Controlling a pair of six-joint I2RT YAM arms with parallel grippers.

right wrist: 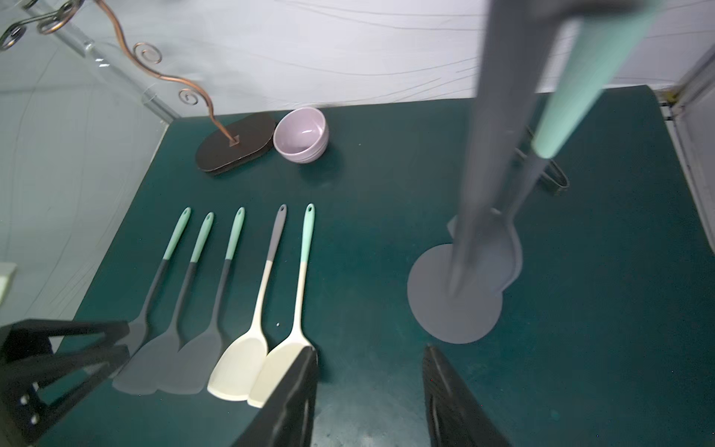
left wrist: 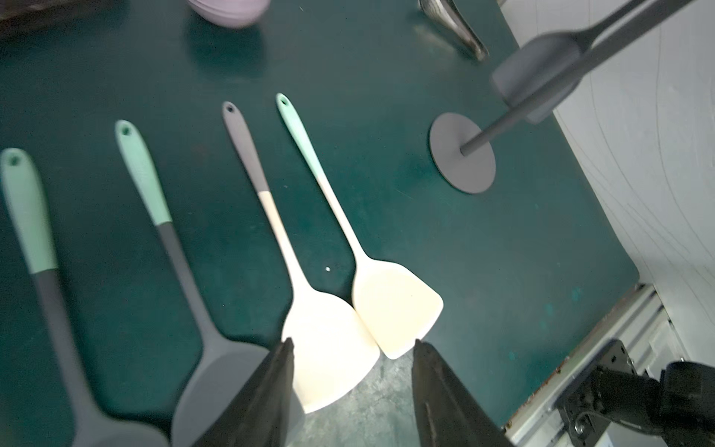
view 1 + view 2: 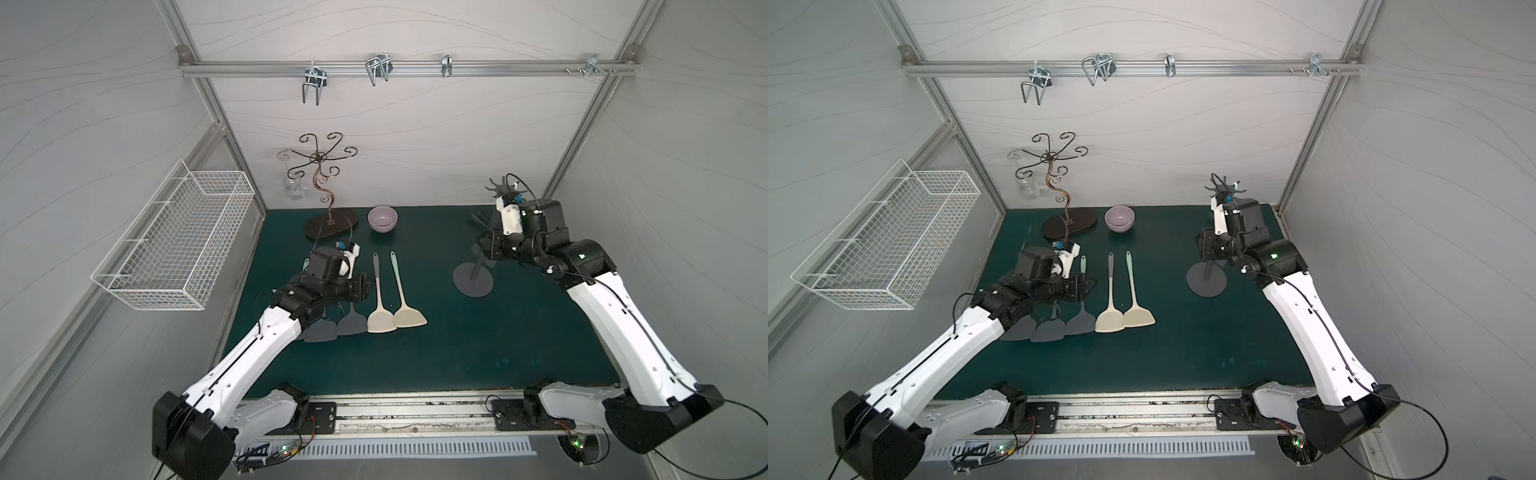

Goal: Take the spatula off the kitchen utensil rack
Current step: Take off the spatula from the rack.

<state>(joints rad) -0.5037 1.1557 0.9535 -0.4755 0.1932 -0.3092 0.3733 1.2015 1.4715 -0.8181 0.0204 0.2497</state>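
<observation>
One spatula (image 1: 572, 93) still hangs on the rack (image 1: 491, 154) near the mat (image 1: 387, 232) right edge, not lifted yet. The right gripper (image 1: 369, 350) hovers beside it, jaws apart, empty; the left gripper (image 2: 354, 342) is likewise empty.

Looks like a robotics lab cell: boxed in by aluminium frame (image 3: 399, 68) and white panels (image 3: 415, 137), left arm (image 3: 257, 345) and right arm (image 3: 623, 332) bolted to a metal rail (image 3: 415, 415) fronting a green worktop (image 3: 478, 353), bare circuit board (image 3: 284, 449), kitchen utensil rack (image 3: 465, 286) standing there.
</observation>
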